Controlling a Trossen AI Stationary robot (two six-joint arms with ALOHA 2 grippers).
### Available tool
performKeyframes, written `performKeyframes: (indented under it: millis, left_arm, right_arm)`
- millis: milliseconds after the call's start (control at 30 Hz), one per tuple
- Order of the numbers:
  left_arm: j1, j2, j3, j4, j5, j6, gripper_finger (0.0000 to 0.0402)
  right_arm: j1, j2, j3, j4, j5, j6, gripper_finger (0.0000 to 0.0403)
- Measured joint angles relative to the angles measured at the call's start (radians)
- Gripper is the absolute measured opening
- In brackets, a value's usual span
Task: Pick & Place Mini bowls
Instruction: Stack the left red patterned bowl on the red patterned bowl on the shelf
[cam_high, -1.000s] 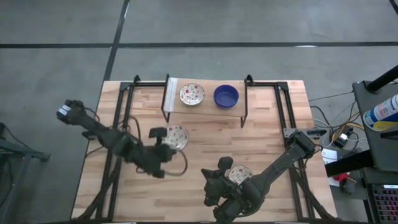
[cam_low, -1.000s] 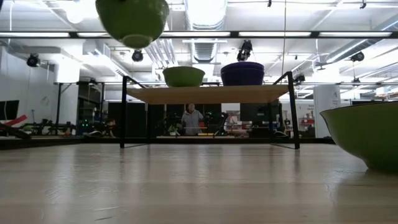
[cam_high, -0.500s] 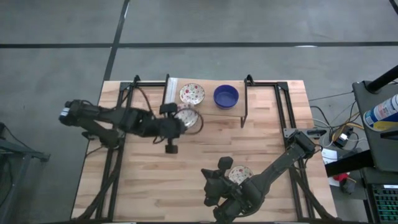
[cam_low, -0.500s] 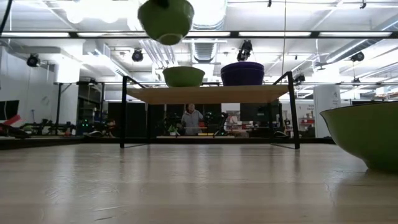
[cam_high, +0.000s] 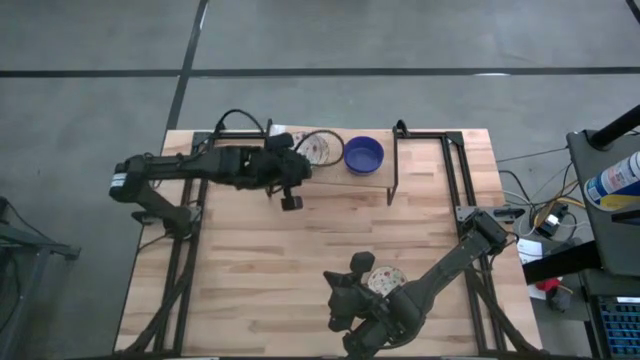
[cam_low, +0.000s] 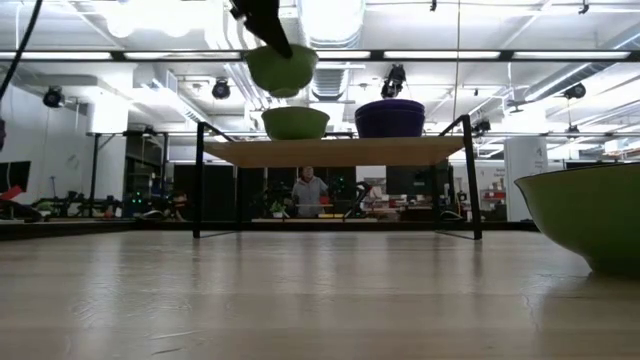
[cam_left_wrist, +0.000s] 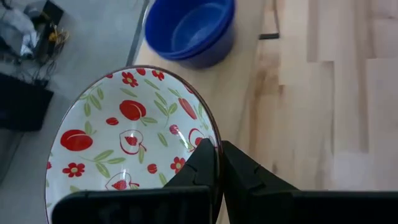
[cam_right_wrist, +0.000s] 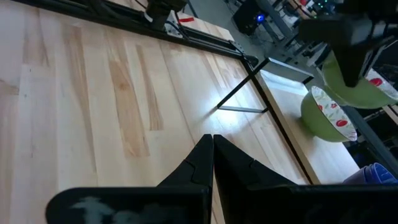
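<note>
Left gripper (cam_left_wrist: 217, 163) clamped on rim of patterned bowl (cam_high: 320, 147), holding it above second patterned bowl (cam_low: 295, 122) on far shelf (cam_high: 280, 168), left of blue bowl (cam_high: 363, 154). Right gripper (cam_right_wrist: 212, 151) pinched shut, empty, near table edge beside third patterned bowl (cam_high: 386, 281).

The whole surface (cam_high: 330, 250) is being viewed from straight overhead in the high view. In the low view it is being seen level from surface height, facing the raised shelf (cam_low: 335, 151) and the room behind. The shelf is being shared by both, at upper centre of the high frame. Close views are being given by the wrist cameras: the left over a patterned bowl (cam_left_wrist: 130, 140), the right across bare planks toward the shelf.
</note>
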Motion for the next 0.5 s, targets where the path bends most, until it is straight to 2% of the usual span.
performKeyframes:
  millis: [167,500]
  left_arm:
    - [0.081,0.030,0.018,0.004,0.056,0.007,0.0009]
    - [0.172,0.081,0.022,0.041,0.080,0.031,0.0009]
  right_arm:
    - [0.000,0.000,-0.001,0.000,-0.010,0.001,0.0008]
    - [0.000,0.000,-0.003,-0.001,-0.009,0.000,0.0008]
